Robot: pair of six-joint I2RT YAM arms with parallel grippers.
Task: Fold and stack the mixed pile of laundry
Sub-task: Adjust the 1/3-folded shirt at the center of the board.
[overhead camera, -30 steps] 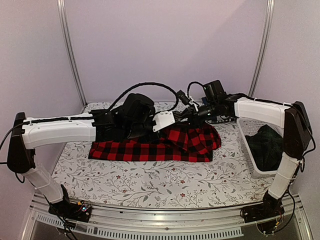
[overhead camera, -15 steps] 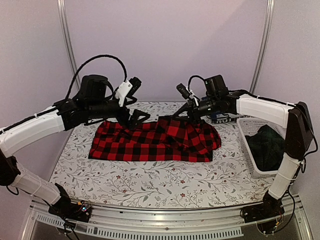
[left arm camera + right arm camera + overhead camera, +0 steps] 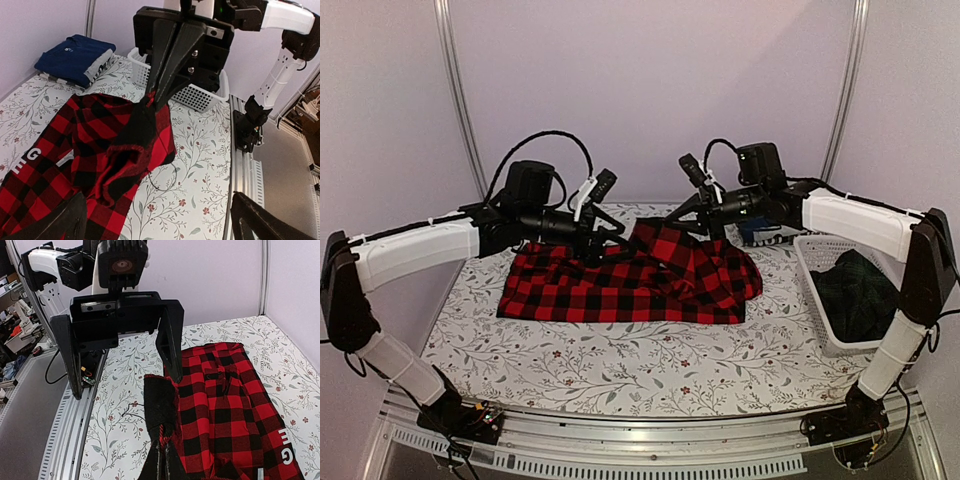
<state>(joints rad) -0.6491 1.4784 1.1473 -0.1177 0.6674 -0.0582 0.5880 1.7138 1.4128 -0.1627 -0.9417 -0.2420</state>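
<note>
Floral table cloth (image 3: 620, 365) covers the table under plain lilac walls. A soft, rumpled red-and-black flannel shirt (image 3: 620, 292) spreads beneath both jaws, with one fold pulled up into a peak. Reaching in level, the right gripper (image 3: 153, 94) is clamped tight on that peak. Opposite, the left gripper (image 3: 124, 382) is spread wide and holds nothing, the peak just before its fingers. A navy blue folded garment (image 3: 75, 55) lies beyond the right jaws. A dark plaid garment (image 3: 855, 290) fills the white lattice basket (image 3: 813, 285) off to their outer side.

Soft even light, faint shadows, sharp focus
</note>
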